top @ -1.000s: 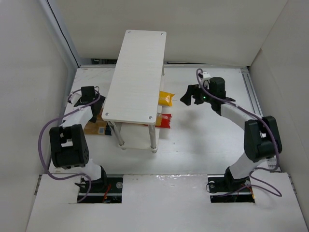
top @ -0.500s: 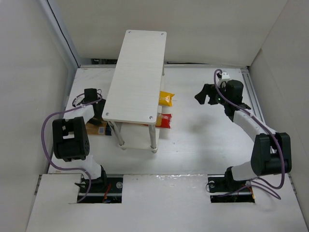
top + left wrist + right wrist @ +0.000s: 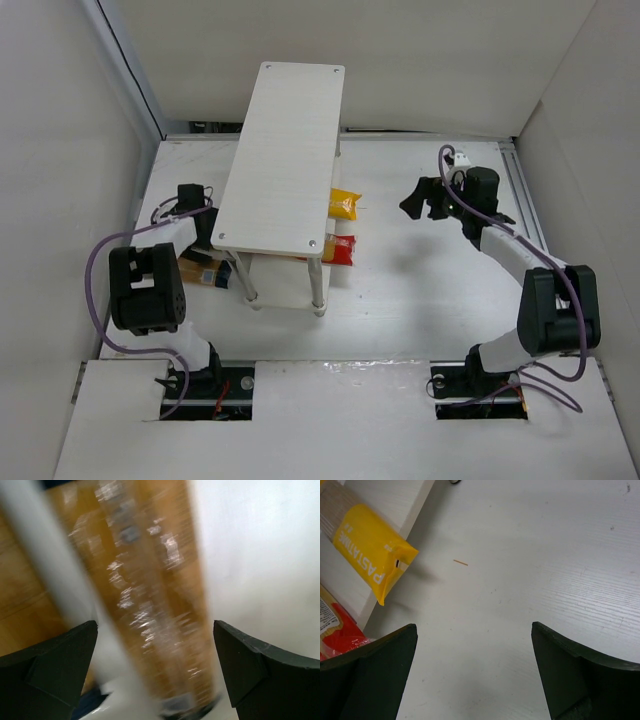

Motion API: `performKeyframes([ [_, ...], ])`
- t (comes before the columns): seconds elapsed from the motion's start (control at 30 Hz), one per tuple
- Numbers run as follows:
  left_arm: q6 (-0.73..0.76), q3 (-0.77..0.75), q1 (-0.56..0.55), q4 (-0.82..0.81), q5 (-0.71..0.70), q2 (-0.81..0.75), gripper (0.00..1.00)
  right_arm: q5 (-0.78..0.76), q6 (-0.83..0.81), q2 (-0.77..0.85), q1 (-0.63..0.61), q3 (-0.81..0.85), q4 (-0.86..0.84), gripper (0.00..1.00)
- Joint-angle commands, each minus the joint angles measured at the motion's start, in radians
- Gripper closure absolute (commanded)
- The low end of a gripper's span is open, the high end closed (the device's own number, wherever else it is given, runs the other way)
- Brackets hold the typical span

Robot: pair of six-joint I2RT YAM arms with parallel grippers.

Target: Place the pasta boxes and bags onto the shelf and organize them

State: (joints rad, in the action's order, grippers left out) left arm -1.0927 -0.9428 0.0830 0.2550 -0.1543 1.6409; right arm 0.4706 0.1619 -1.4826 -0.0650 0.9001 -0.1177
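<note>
The yellow bag (image 3: pixel 370 545), printed "PASTA…" in white, lies beside the red bag (image 3: pixel 340 630) on the lower board of the shelf (image 3: pixel 285 150). White panels wall the white grained desk (image 3: pixel 420 290). The left gripper (image 3: pixel 155 650) is spread over a glossy tan-orange pasta box (image 3: pixel 150 580) by the shelf's left legs, and the right gripper (image 3: pixel 475 650) is spread and empty.

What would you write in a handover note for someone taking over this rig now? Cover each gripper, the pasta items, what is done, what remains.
Left gripper: open, over the pasta boxes, not gripping.
Right gripper: open, empty, above bare table right of the shelf.
Yellow bag, red bag: on the shelf's lower tier, overhanging its right edge.
Pasta boxes: low at the shelf's left side.
Done: bags shelved. Left: shelve the boxes, straighten the bags.
</note>
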Motion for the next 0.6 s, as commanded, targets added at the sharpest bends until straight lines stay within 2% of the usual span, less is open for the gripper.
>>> performKeyframes([
  [0.0, -0.064, -0.031, -0.008, -0.037, 0.016, 0.095, 0.01, 0.025, -0.012, 0.008, 0.002, 0.014, -0.036, 0.0],
  [0.2, -0.141, -0.123, -0.019, -0.037, 0.006, 0.178, 0.01, 0.034, -0.012, 0.038, 0.002, 0.014, -0.036, 0.0],
  [0.37, -0.154, -0.24, -0.029, 0.131, -0.06, 0.269, 0.01, 0.025, -0.012, 0.038, 0.002, 0.005, -0.036, 0.0],
  [0.47, -0.165, -0.269, -0.029, 0.179, -0.071, 0.309, 0.02, 0.014, -0.012, 0.038, 0.011, 0.005, -0.036, 0.0],
  [0.5, -0.165, -0.281, -0.029, 0.196, -0.061, 0.309, 0.16, 0.014, -0.001, 0.038, 0.011, 0.005, -0.036, 0.0],
  [0.57, -0.139, -0.291, -0.029, 0.208, -0.05, 0.323, 0.28, 0.014, -0.001, 0.038, 0.011, 0.005, -0.036, 0.0],
])
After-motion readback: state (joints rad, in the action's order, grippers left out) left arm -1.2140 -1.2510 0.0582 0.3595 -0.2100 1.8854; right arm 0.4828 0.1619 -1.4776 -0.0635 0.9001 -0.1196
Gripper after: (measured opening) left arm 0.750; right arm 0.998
